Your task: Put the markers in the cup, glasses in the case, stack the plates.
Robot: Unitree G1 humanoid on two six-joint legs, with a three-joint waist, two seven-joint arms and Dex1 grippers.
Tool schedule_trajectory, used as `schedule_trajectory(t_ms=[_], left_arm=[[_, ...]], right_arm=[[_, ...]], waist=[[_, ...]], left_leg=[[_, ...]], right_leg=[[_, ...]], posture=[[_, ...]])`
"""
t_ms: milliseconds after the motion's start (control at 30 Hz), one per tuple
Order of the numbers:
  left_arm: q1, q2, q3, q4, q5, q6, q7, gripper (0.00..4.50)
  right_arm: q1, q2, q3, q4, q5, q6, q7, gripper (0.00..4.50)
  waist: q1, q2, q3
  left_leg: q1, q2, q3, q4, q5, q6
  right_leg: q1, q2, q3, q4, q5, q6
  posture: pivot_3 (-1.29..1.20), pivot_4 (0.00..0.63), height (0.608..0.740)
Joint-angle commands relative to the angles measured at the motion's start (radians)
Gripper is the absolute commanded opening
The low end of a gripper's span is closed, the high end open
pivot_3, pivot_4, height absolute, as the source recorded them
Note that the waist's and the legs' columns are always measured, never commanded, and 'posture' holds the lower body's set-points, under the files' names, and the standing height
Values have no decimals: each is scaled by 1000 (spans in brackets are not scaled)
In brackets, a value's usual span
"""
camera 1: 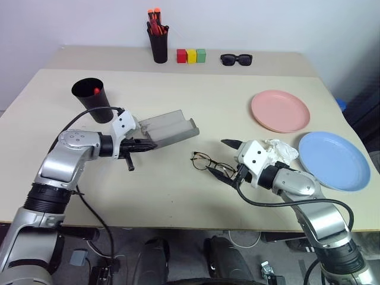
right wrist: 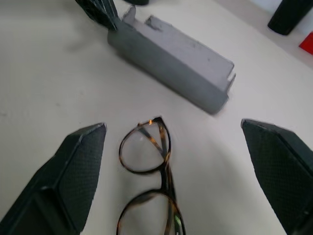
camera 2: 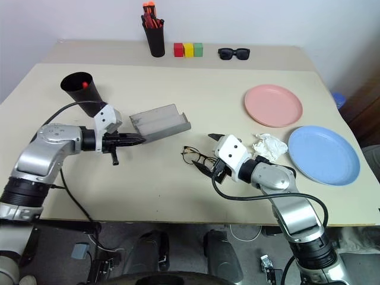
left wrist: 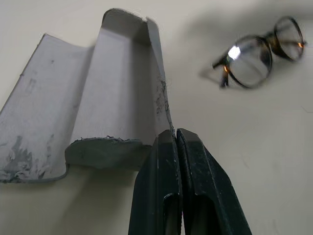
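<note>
Glasses (camera 1: 209, 162) between spread fingers (right wrist: 78, 166), case (camera 1: 169, 127) (open) near.

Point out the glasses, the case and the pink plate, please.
glasses (right wrist: 146, 152), right wrist view, on the upper lens.
case (camera 1: 169, 126), left eye view, on its open inside.
pink plate (camera 1: 280, 111), left eye view, on its middle.

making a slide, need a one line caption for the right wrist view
Open right gripper poised over the tortoiseshell-rimmed glasses lying on the table, the grey case just beyond.
</note>
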Motion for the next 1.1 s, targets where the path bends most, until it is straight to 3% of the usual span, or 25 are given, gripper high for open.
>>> schedule_trajectory(t_ms=[33,400,733,800,900,1100], left_arm=[[-1,66,-7,13,17,-85,-122,23],[-79,88,-119,183,153,-293,-312,23],[-149,38,-117,317,206,-375,-312,23],[-153,32,-117,324,222,-386,-295,271],[-153,21,-97,330,223,-395,-254,1406],[-125,-20,23,213,71,-226,-206,1406]], right_arm=[[12,11,-14,-40,2,-18,-17,4500],[35,4,-26,-54,-7,-12,-47,4500],[19,-7,-35,-37,-7,-13,-39,4500],[9,-16,-42,-32,-3,-9,-32,4500],[-5,-42,-50,-40,5,12,-11,4500],[-41,-134,-47,-58,-11,70,39,4500]], waist=[[-2,0,0],[0,0,0],[2,0,0],[2,0,0],[2,1,-1],[0,0,0]], left_leg=[[0,0,0,0,0,0],[0,0,1,0,0,0],[0,0,1,0,0,0],[0,0,1,1,0,0],[1,0,1,1,0,0],[0,0,1,1,0,0]], right_leg=[[0,0,0,0,0,0],[0,0,0,0,0,0],[0,0,0,1,0,0],[0,0,0,1,0,0],[0,0,0,1,0,0],[0,0,0,1,0,1]], posture=[[0,150,722],[0,150,722],[0,150,722],[0,150,722],[0,150,722],[0,150,722]])
